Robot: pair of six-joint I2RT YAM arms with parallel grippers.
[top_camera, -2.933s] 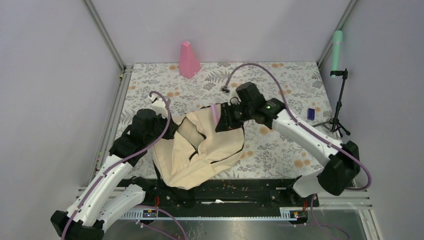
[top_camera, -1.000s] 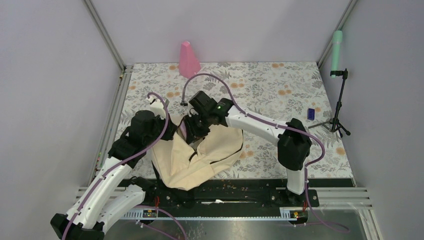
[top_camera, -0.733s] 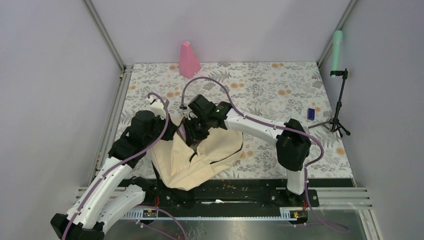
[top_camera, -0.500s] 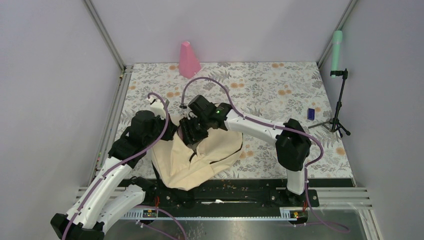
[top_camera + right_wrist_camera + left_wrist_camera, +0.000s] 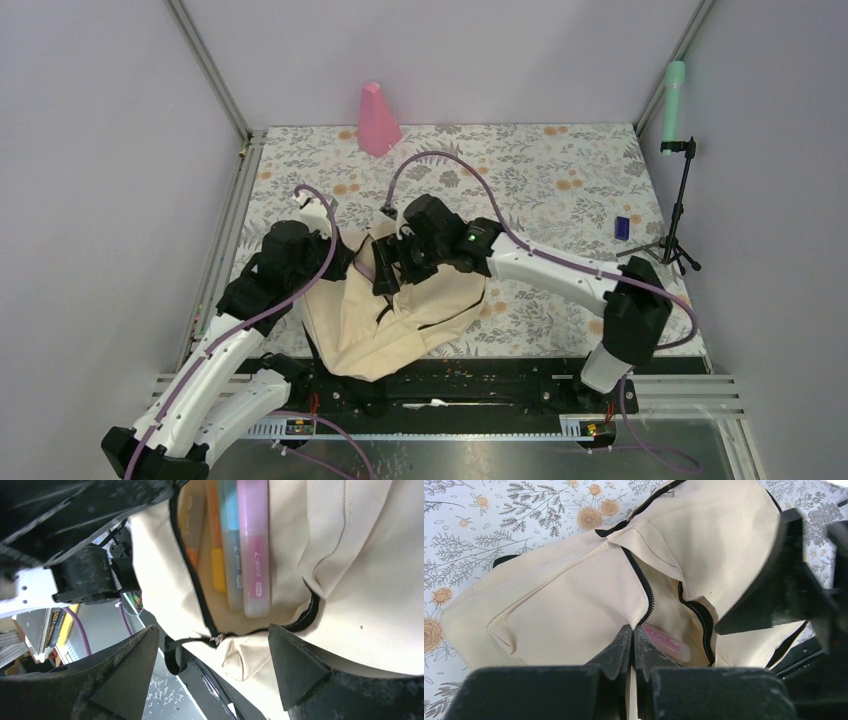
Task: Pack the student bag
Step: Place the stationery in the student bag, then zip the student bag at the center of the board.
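The beige student bag [image 5: 420, 310] lies near the table's front edge with its zip pocket pulled open. My left gripper [image 5: 347, 262] is shut on the fabric edge of that opening, right at the zipper [image 5: 633, 631], and holds it up. My right gripper [image 5: 385, 272] hangs just over the opening with its jaws wide apart and nothing between them [image 5: 214, 640]. Inside the pocket lie a pink marker [image 5: 254, 555], a blue one [image 5: 231, 535] and an orange one [image 5: 216, 560]. The pink marker [image 5: 669, 642] also shows past the left fingertips.
A pink cone [image 5: 377, 120] stands at the back of the floral table. A small blue object [image 5: 621, 227] lies at the right, beside a black tripod [image 5: 681, 215] carrying a green rod [image 5: 675, 95]. A black rail [image 5: 470, 385] runs along the front edge.
My right gripper carried the pink marker to the pocket, opened its jaws and let it go inside; its arm has since shifted slightly right. The left gripper has kept its hold.
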